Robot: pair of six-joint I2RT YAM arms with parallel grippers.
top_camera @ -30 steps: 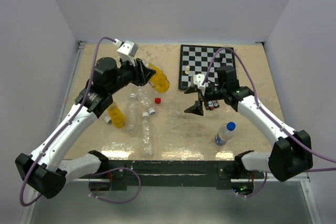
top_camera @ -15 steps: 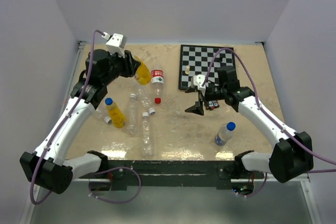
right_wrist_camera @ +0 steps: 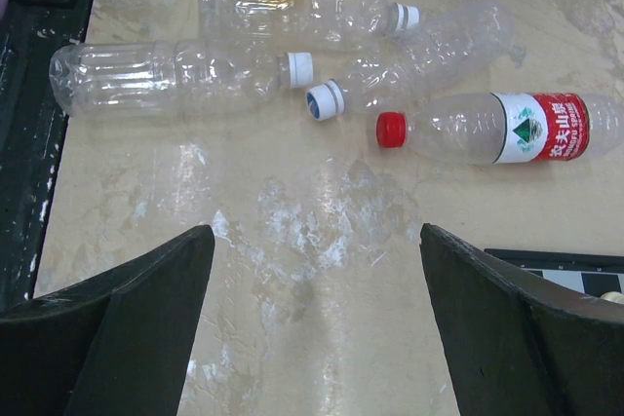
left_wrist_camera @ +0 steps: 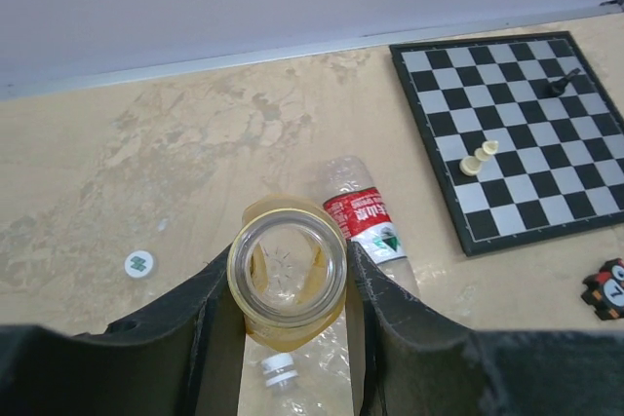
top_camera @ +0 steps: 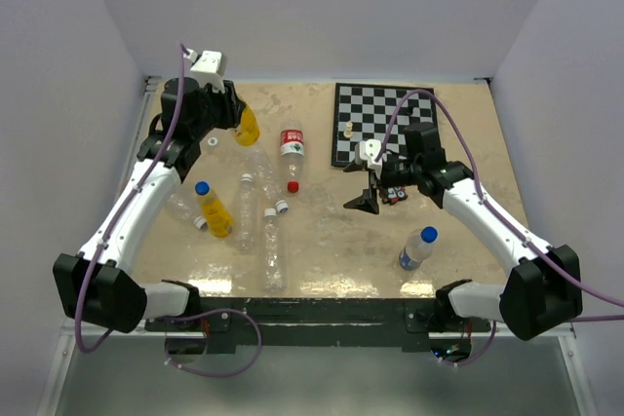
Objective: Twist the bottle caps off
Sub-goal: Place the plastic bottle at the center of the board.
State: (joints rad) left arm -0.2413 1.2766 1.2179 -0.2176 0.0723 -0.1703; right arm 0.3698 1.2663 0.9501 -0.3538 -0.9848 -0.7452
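Note:
My left gripper is shut on an orange-yellow bottle at the far left, held above the table. In the left wrist view the bottle's mouth is bare, with a finger on each side. A loose white cap lies on the table to its left. A second orange-yellow bottle with a blue cap lies at the left. A clear, blue-capped bottle lies near right. My right gripper hangs open over bare table.
A red-labelled, red-capped bottle and several long clear bottles with white caps lie mid-table. A chessboard with a few pieces sits at the back right, and a small toy lies beside my right gripper.
My left arm has swung back and to the left with the orange-yellow bottle in it, uncovering the red-labelled bottle. The right arm has not moved.

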